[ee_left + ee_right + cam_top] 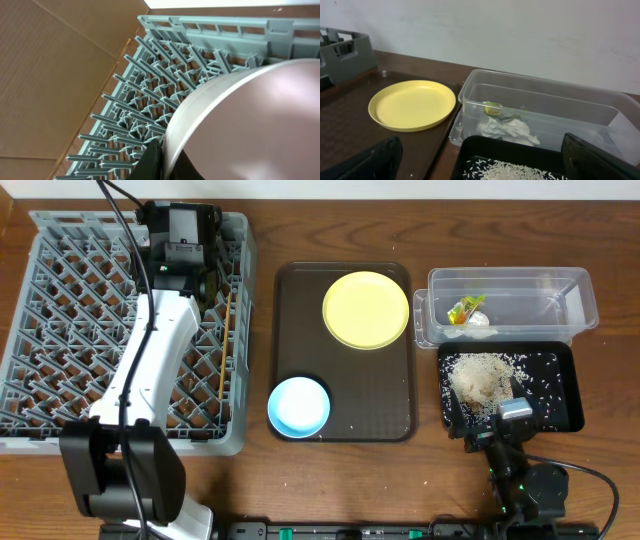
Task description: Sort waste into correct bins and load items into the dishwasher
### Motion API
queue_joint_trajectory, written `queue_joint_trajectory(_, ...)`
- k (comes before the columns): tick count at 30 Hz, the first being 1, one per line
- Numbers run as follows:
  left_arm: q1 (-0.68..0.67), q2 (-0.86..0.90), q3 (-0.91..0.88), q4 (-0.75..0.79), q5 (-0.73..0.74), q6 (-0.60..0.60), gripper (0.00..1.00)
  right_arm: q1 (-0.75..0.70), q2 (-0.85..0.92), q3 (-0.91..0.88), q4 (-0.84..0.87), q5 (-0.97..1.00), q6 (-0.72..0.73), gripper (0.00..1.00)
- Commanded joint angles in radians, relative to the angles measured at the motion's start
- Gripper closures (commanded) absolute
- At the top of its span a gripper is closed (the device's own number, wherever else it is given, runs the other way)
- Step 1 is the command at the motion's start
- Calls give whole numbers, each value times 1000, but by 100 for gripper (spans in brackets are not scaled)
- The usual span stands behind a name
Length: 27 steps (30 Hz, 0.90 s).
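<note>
**Overhead.** The dish rack (60,330) fills the left end of the surface and is nearly bare. One pale stick (228,345) lies along its right side; I cannot tell what it is. The left arm (150,360) reaches over the rack toward its far right corner, and its load is hidden under the wrist.

The brown tray (300,310) sits mid-surface, with the yellow plate (366,310) at its far right corner and the blue bowl (299,406) at its near left corner. The clear bin (540,300) stands by the right edge and holds a wrapper (465,310) and a white tissue (482,324). In front of it, the black tray (560,395) carries a rice heap (480,380). The right arm (520,480) is at the near right corner.

My reading is that the waste looks sorted and the loading has barely started, with the plate and bowl left to load.

**Left wrist.** The pink dish (250,120) fills the lower right of the view. It is round, smooth and matte, with a pale lit rim, and it is tilted on edge above the rack tines. It does not look seated yet. The left fingers (150,162) are dark at the bottom edge and appear clamped on the rim.

**Right wrist.** The right fingers (370,160) are spread wide with nothing between them. They face the bin and the plate.
</note>
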Motion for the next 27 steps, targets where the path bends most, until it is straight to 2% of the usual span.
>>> queue_joint_trajectory(1, 0, 75, 10, 5, -55, 57, 92, -8, -5, -4, 0, 2, -10, 1)
queue_joint_trajectory(4, -3, 122, 10, 14, -72, 86, 92, -8, -5, -4, 0, 2, -10, 1)
queue_joint_trajectory(7, -25, 152, 10, 35, -157, 87, 92, -8, -5, -4, 0, 2, -10, 1)
queue_joint_trajectory(19, -120, 179, 10, 193, -381, 264, 92, -8, -5, -4, 0, 2, -10, 1)
queue_joint_trajectory(27, -124, 259, 10, 200, -458, 269, 92, -8, -5, -4, 0, 2, -10, 1)
